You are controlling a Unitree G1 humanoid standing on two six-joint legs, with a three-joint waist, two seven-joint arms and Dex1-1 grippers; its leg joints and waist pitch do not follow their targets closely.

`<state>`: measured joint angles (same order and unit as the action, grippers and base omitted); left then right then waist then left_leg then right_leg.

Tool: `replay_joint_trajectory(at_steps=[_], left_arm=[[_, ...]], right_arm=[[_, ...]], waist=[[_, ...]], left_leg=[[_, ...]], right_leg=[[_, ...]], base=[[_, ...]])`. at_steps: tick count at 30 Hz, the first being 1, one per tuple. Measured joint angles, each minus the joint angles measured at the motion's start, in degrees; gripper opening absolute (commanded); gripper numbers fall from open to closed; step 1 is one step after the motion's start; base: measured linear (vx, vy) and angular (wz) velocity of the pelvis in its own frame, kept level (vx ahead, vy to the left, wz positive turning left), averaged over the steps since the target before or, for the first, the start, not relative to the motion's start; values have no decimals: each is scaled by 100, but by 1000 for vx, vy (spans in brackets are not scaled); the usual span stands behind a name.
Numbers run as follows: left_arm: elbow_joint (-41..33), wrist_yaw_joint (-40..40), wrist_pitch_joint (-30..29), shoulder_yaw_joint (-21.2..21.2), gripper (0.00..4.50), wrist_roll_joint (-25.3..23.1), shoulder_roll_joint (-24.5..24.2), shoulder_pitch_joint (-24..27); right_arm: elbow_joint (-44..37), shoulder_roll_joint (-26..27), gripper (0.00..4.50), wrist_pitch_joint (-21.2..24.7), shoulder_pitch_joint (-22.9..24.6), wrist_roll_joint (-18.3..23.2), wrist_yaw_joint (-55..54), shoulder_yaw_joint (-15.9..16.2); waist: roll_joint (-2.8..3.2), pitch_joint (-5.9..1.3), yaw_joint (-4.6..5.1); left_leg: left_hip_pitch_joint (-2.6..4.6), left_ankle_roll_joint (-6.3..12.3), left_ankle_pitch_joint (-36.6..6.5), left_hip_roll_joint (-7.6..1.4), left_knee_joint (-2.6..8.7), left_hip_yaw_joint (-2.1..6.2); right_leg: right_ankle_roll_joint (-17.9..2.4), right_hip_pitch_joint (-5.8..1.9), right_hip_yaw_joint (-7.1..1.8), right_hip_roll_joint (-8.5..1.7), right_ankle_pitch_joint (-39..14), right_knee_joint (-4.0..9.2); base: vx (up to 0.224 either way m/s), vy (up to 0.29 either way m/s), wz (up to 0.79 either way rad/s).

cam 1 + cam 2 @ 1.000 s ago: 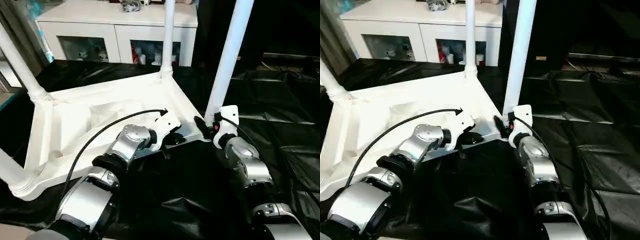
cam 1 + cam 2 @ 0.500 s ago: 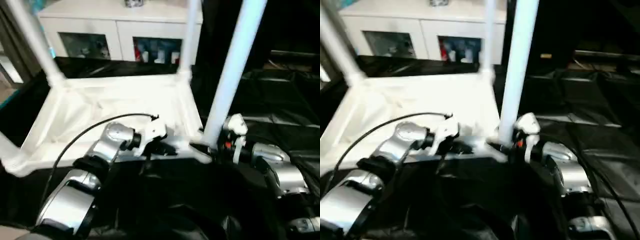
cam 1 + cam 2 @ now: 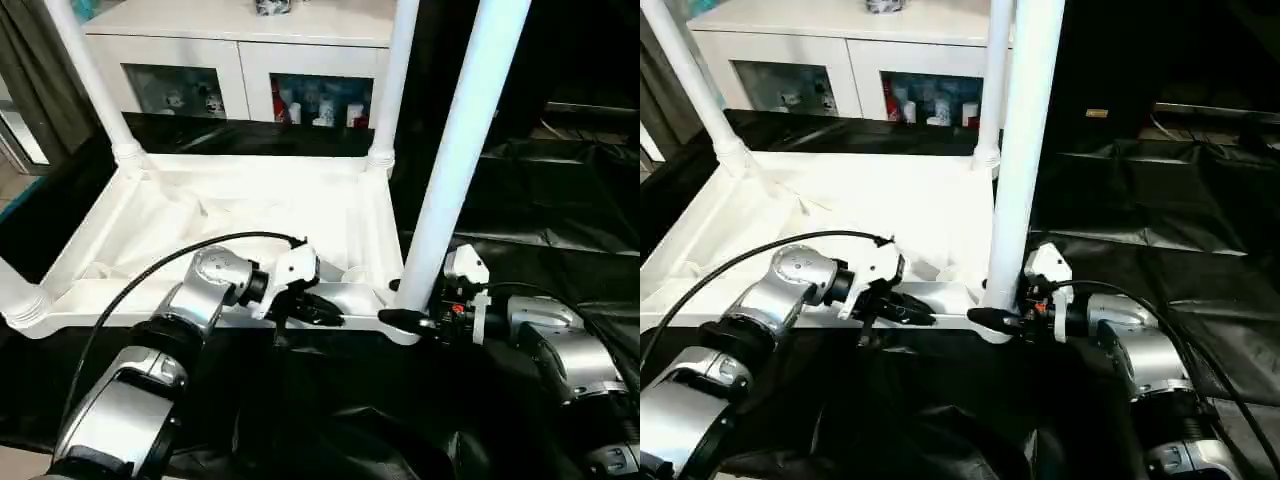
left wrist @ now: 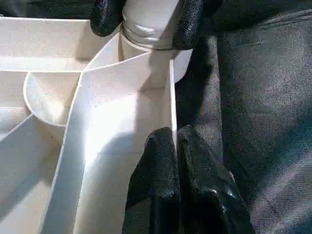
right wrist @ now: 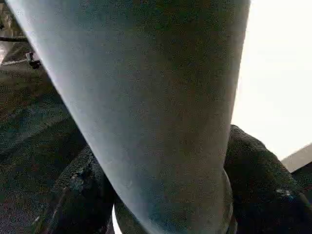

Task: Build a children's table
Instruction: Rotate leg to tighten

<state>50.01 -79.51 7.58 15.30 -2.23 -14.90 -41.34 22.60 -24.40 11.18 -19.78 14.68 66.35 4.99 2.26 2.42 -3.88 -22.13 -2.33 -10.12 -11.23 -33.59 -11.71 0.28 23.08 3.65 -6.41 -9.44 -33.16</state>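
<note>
Now the upturned children's table lies squarer on the black sheet than a second ago. Its near-right leg is clasped low by the right gripper; the left gripper pinches the near rim.

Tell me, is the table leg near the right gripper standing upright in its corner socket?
Yes, roughly upright: the leg rises from the corner socket of the upside-down table top, with the right gripper around its base.
</note>
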Motion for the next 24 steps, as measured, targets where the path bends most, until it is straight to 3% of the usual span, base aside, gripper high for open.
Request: replay_joint_trajectory(at_steps=[3,6,15,19,20,24], left_arm=[[-2,142,-6,0,0,-3,31,21],[128,777,-4,-69,0,-122,168,-15],[750,2712,-280,-145,0,-433,951,-403],[850,3123,-264,-145,0,-547,1112,-441],[856,3111,-261,-151,0,-547,1112,-441],[859,3025,-253,-190,0,-546,1109,-441]], right_arm=[[-10,156,264,-7,85,22,-269,-81],[188,536,263,-109,46,-145,-1148,-289],[963,1581,263,-398,-486,-547,-4146,-874],[1168,1805,263,-410,-679,-671,-4846,-933],[1174,1816,319,-442,-673,-680,-4844,-932],[1182,1823,350,-622,-611,-855,-4769,-890]], waist=[[-1,0,2],[-10,-2,40],[-3,-7,164],[5,-13,194],[6,-14,195],[7,-15,194]], left_leg=[[1,0,0,-2,0,0],[8,-1,0,-1,-4,0],[22,-1,0,28,-2,8],[25,-1,0,35,0,18],[25,-1,0,35,0,20],[21,-1,0,34,4,23]], right_leg=[[0,0,1,1,0,-2],[-2,-4,-2,0,2,-4],[30,-17,-25,-5,-17,13],[31,-27,-24,-5,-18,18],[31,-27,-22,-5,-18,18],[32,-26,-19,-5,-18,18]], base=[[0,0,0],[0,0,0],[0,0,0],[0,0,0],[0,0,0],[0,0,0]])
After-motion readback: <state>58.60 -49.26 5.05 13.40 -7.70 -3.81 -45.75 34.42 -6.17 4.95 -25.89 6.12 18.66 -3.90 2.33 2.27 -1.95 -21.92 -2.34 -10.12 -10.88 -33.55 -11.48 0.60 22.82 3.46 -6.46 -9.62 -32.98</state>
